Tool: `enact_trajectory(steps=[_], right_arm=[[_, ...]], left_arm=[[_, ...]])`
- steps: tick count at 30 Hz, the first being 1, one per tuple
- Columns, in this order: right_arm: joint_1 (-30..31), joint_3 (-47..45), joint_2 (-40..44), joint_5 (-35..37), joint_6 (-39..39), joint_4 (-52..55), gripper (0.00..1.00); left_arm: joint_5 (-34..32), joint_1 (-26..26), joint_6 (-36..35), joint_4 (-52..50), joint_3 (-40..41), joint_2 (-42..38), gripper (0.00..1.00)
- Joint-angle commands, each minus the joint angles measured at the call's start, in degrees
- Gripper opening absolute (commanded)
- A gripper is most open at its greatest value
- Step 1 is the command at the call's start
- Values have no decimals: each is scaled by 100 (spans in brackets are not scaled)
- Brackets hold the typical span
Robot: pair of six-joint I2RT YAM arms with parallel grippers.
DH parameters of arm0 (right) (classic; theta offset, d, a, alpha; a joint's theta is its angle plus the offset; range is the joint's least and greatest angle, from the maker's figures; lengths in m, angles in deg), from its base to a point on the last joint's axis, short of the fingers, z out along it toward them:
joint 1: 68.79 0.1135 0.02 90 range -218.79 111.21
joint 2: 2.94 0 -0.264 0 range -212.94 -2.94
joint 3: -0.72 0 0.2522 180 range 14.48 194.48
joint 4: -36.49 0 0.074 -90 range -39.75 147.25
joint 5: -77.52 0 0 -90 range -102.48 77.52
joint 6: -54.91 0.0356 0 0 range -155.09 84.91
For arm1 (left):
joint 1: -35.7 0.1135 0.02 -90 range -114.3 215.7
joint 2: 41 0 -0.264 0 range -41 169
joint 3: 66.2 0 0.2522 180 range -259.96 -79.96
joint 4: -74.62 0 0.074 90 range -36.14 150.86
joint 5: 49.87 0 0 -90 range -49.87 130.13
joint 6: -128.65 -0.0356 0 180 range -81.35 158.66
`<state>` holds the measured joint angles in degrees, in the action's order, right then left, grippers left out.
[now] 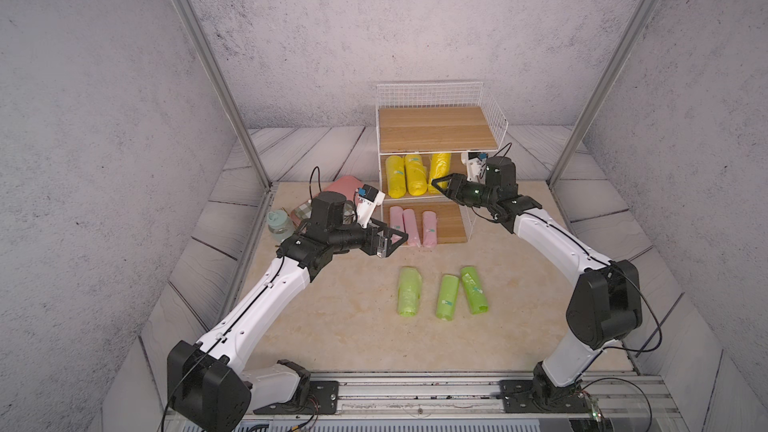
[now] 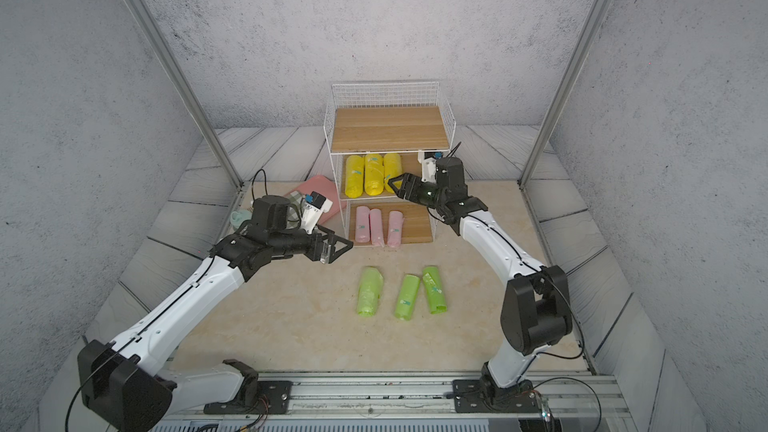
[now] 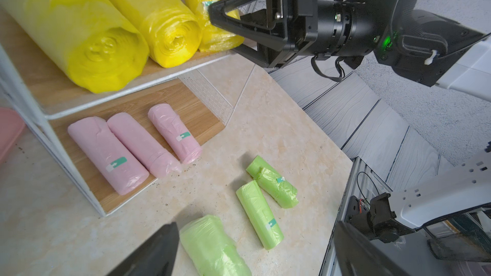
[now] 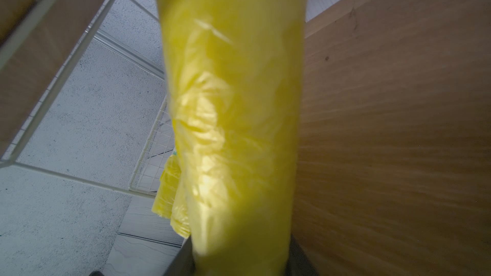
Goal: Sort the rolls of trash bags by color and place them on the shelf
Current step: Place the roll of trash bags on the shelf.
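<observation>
We see the shelf [image 1: 436,128] at the back of the tabletop [image 1: 353,326]. Its top tier shows only its wooden board. The middle board holds the three yellow rolls [image 1: 414,174], which lie side by side with their ends toward us. The bottom board holds the three pink rolls [image 1: 410,227], laid the same way, the right one a little apart from the other two. The three green rolls [image 1: 446,297] lie on the tabletop in front of the shelf, the two on the right close together at their far ends.

The right gripper [image 1: 436,187] is at the near end of the rightmost yellow roll [image 1: 440,168] on the middle board. In the left wrist view its fingers [image 3: 239,6] stand on either side of that end. In the right wrist view the roll fills the middle of the picture, running away from between the jaws along the board. We cannot tell whether the jaws pinch it or only straddle it.

The left gripper [image 1: 392,243] hovers with its jaws spread wide and nothing between them. It is high above the table, in front of the shelf and well clear of the pink rolls. The green rolls lie on the table in front of it, apart from it.
</observation>
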<state>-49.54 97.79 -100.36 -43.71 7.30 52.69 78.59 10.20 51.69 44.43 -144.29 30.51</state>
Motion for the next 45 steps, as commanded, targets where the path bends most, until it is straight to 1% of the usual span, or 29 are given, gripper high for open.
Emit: enact_trajectory(steps=[1, 4, 12, 21, 26, 30, 32, 34, 36, 42, 45], right_arm=[[-25, 257, -180, 93, -72, 114, 51], [-25, 221, -147, 129, -90, 134, 57], [-25, 116, 8, 211, -252, 209, 59], [-18, -281, 519, 493, -759, 235, 71], [-18, -427, 757, 521, -936, 218, 74], [-26, -576, 952, 439, -1052, 169, 74], [-18, -762, 1114, 360, -1121, 28, 75], [-18, -986, 1318, 329, -1186, -112, 77], [-17, -1206, 1528, 267, -1357, -218, 78], [-18, -2039, 2232, 178, -1736, -520, 87], [-24, -2329, 2534, 63, -1903, -512, 91]], left_arm=[[-65, 47, -175, -179, 31, -56, 97], [-127, 44, -228, -299, 4, -56, 97], [-141, 36, -238, -422, -17, 34, 97], [-571, 27, -583, -845, -59, -15, 97], [-627, 18, -612, -922, -74, -43, 97], [-649, -14, -634, -993, -118, 16, 97], [-701, -72, -670, -1050, -145, 54, 97], [-953, -134, -671, -1130, -191, 97, 97], [-1008, -165, -693, -1315, -306, 195, 97], [-1456, -469, -855, -1747, -577, 427, 97], [-1551, -632, -838, -1851, -615, 568, 97]])
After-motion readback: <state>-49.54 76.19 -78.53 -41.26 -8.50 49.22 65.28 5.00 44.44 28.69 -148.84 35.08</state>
